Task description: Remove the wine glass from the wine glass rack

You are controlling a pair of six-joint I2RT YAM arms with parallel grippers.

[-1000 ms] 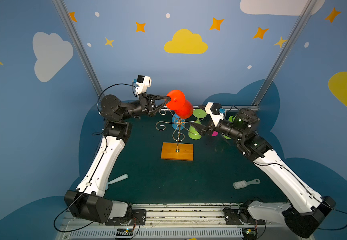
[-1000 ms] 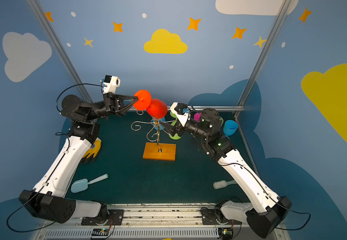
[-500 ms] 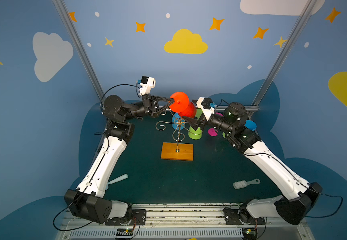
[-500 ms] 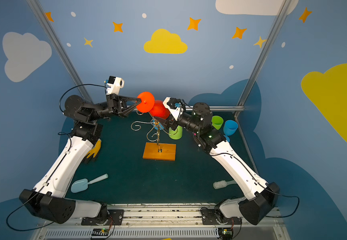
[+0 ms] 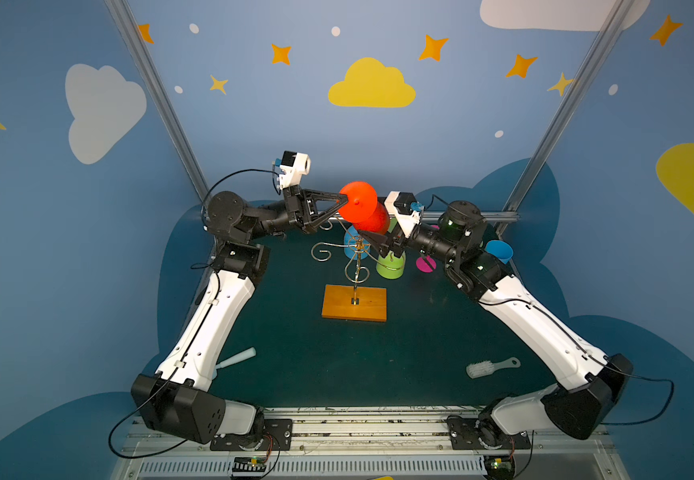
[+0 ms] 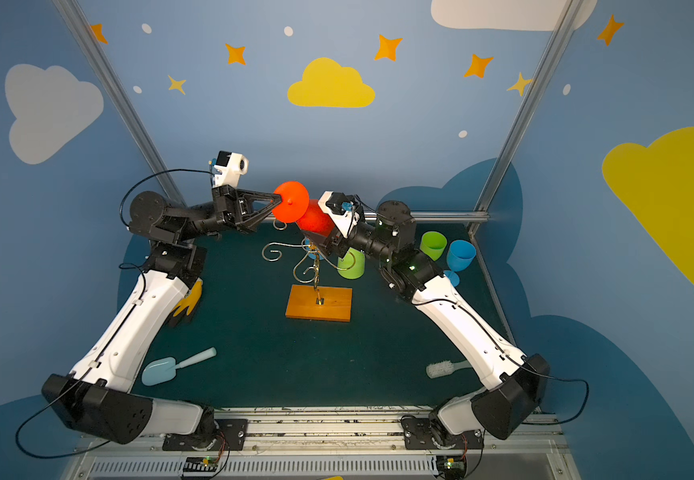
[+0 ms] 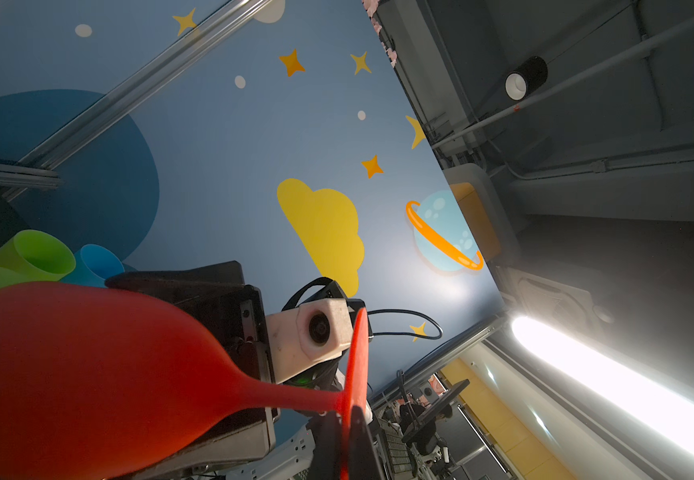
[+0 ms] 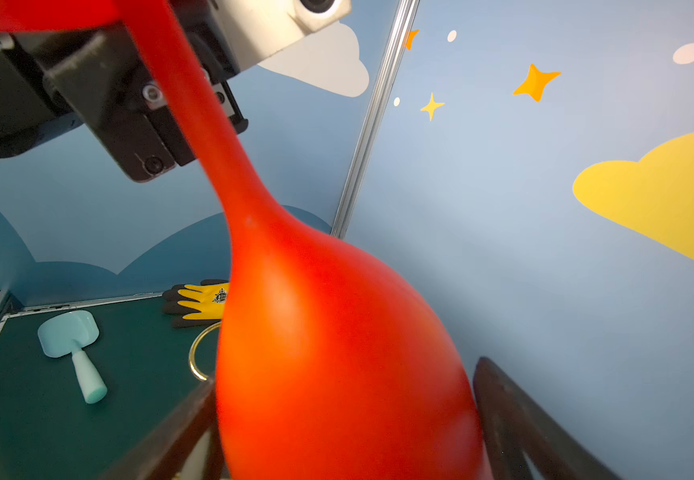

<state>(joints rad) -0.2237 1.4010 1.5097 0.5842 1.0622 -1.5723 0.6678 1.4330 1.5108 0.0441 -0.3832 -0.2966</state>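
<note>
The red wine glass [image 5: 357,202] hangs tilted in the air above the wine glass rack [image 5: 356,254], foot towards the left. My left gripper [image 5: 341,202] is shut on the edge of the glass's round foot [image 7: 355,365], seen edge-on between the pads [image 7: 364,444]. From the right, my right gripper [image 5: 378,233] stands open with its jaws on either side of the bowl [image 8: 328,353]. One finger [image 8: 179,424] lies close against the bowl, the other [image 8: 515,415] stands a little apart. The rack's gold wire arms [image 6: 272,251] rise from an orange wooden base [image 6: 319,302].
A green cup [image 5: 391,266], a pink piece [image 5: 425,264] and a blue cup [image 5: 499,250] stand behind and right of the rack. A brush [image 5: 490,368] lies front right. A pale blue scoop [image 6: 171,365] and a yellow glove [image 6: 189,301] lie on the left.
My right arm has swung in from the right and brought its open jaws round the glass's bowl. The left gripper has kept its hold on the foot and barely shifted.
</note>
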